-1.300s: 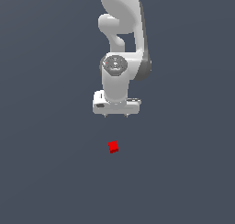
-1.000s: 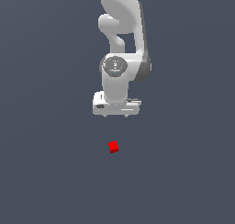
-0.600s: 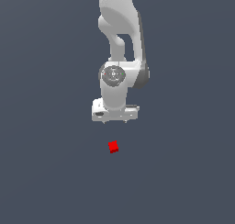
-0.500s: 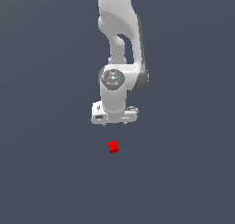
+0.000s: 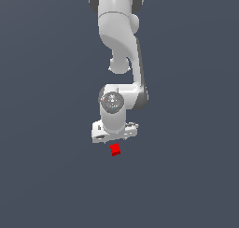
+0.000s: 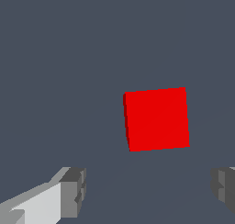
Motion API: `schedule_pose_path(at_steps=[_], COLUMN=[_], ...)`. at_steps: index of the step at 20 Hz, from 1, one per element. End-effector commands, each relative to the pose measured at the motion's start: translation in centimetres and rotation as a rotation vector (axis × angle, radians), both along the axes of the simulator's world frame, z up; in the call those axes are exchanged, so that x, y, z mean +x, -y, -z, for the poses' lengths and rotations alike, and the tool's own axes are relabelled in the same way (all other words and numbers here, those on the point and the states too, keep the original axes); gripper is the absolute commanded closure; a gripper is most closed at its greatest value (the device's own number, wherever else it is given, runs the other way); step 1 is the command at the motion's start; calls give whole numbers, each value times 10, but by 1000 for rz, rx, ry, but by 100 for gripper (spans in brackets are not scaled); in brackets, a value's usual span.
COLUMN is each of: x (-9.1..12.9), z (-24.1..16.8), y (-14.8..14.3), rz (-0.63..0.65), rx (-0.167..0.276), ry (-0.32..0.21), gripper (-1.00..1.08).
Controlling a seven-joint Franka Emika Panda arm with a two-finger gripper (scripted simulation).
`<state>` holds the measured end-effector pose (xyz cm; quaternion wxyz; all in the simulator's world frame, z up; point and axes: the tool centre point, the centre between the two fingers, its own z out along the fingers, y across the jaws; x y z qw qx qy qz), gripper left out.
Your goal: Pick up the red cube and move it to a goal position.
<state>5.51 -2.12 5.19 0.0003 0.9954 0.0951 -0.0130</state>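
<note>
The red cube (image 5: 115,149) lies on the dark grey floor, just below the white gripper (image 5: 113,139) in the exterior view. In the wrist view the red cube (image 6: 157,119) fills the middle, seen from above, slightly turned. The gripper (image 6: 149,191) is open and empty: one grey fingertip (image 6: 73,192) and the other fingertip (image 6: 223,187) stand wide apart, with the cube ahead of the gap and not between them. The fingers are hidden behind the hand in the exterior view.
The white arm (image 5: 120,45) rises from the gripper to the top of the exterior view. The floor (image 5: 46,166) is plain dark grey all around, with nothing else on it.
The arm has lowered and the gripper has come down close over the red cube. The cube has not moved.
</note>
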Motion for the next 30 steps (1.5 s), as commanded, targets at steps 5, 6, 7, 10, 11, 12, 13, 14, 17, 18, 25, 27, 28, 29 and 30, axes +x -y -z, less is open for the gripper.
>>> schedule_pose_path(at_steps=[5,6,7,10,11,12,13,14,17,18,25,27,28,29,30], x=[24,27,29,34,35,36,37,37,38,38,38,38,38,38,38], z=[21,23,25,29,30,31,31,32,32,32,32,32,31,30,29], y=[0,0,0,0,0,0,0,0,0,0,0,0,0,-1,-2], rz=[-55,-60,-65,-76,-79,-81,-82,-83,-83,-83,-83,-83,-83,-83,-83], rx=[3,3,3,4,4,4,4,4,4,4,4,4,4,4,4], ry=[17,19,20,24,24,25,25,26,26,26,26,26,26,26,26], gripper=[-92,-92,-92,-92,-92,-92,-92,-92,108,108,108,108,108,108,108])
